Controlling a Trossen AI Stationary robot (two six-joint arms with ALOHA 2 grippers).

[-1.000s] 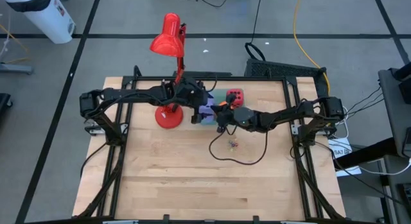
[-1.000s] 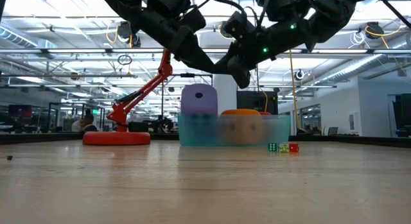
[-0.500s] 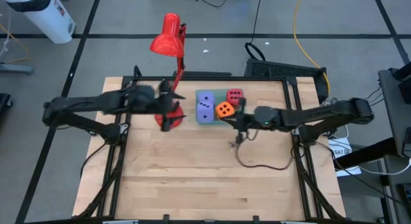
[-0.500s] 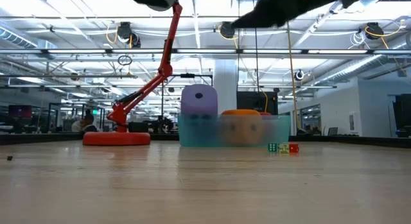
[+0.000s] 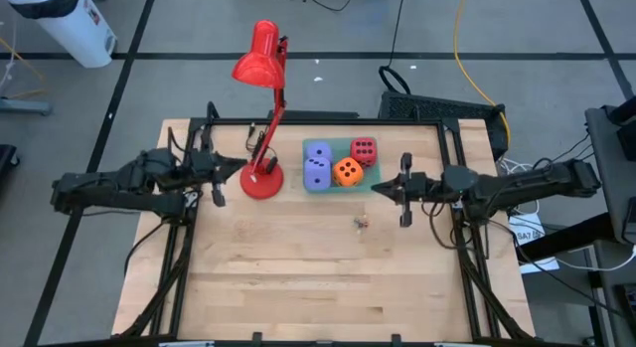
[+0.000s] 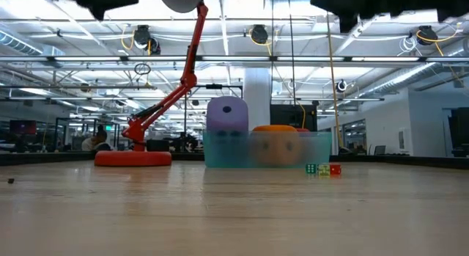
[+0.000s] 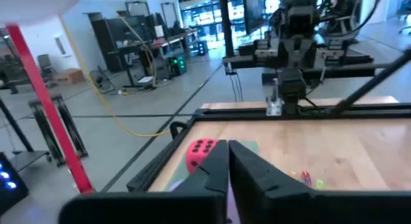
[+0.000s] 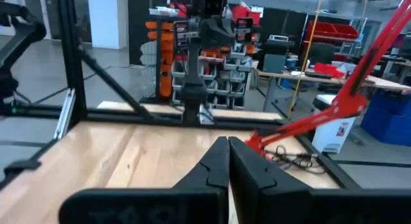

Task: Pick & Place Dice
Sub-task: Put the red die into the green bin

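A translucent teal tray (image 5: 338,184) stands at the table's far middle, beside the red lamp's base (image 5: 262,180). It holds two lavender-blue dice (image 5: 317,166), an orange die (image 5: 347,171) and a red die (image 5: 364,150). In the low view a lavender-blue die (image 6: 227,113) stands higher than the tray wall (image 6: 293,150). My left gripper (image 5: 241,164) is shut and empty, left of the lamp base. My right gripper (image 5: 379,188) is shut and empty, right of the tray. Both sit well above the table.
The red lamp's arm (image 5: 274,108) leans toward the far edge, its head (image 5: 256,59) beyond the table. A few tiny coloured dice (image 5: 362,223) lie on the wood in front of the tray. The near half of the table (image 5: 318,287) is bare wood.
Both grippers have drawn back from over the tray and risen. The left has gone toward the table's left edge, the right toward the right edge. The dice and the tray have stayed where they were.
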